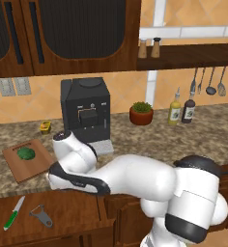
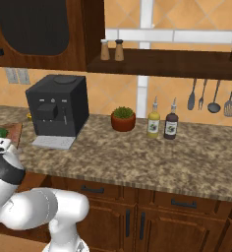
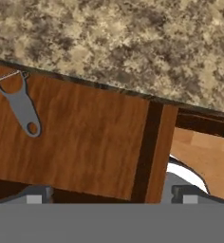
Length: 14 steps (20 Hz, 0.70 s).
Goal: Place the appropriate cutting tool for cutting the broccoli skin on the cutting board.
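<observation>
A slim knife with a green handle lies at the left end of an open wooden drawer (image 1: pixel 63 210) below the counter. Beside it lies the cutting tool, the grey Y-shaped peeler (image 1: pixel 41 215) (image 3: pixel 20 102). The reddish-brown cutting board (image 1: pixel 36 166) (image 2: pixel 14 132) sits on the counter's left part, with the dark green broccoli (image 1: pixel 25 153) (image 2: pixel 0 132) on it. My gripper (image 3: pixel 111 197) hangs open over the drawer floor (image 3: pixel 85 142), right of the peeler, with nothing between its fingertips (image 3: pixel 35 194). The knife is outside the hand view.
A black coffee machine (image 1: pixel 85 108) stands behind the board's right side. A potted plant (image 1: pixel 141 113) and two bottles (image 1: pixel 174 108) stand farther right on the granite counter (image 1: pixel 159 140). A small yellow item (image 1: pixel 46 126) sits near the wall. Utensils (image 1: pixel 207 82) hang at the right.
</observation>
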Available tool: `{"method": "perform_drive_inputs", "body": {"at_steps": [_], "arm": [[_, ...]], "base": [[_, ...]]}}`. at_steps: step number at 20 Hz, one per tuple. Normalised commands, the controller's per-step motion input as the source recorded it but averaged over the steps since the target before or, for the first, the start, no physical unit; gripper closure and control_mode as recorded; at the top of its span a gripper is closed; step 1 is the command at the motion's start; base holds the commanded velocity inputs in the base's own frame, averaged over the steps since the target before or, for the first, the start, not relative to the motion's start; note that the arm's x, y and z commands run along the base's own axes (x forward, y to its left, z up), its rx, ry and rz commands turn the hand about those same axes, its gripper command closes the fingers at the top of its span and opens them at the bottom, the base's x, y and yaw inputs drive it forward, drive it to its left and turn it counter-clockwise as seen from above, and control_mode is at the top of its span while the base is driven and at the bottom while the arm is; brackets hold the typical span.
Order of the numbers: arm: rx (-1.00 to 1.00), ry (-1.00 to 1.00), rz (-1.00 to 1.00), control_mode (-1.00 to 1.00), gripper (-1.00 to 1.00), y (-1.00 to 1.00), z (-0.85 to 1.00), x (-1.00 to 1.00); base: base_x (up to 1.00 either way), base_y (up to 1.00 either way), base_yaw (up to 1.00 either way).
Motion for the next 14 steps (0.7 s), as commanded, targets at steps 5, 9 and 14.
{"method": "perform_drive_inputs", "body": {"at_steps": [5,9,14], "arm": [[-0.08,0.01,-0.10,-1.00,-1.00,0.76,-0.31,-0.02],[-0.03,0.02,-0.07,-1.00,-1.00,0.63,-0.60,-0.12],[-0.02,0.00,-0.04,-1.00,-1.00,0.47,-0.53,-0.08]], "base": [[0.00,0.00,0.00],[0.00,0.00,0.00],[0.00,0.00,0.00]]}}
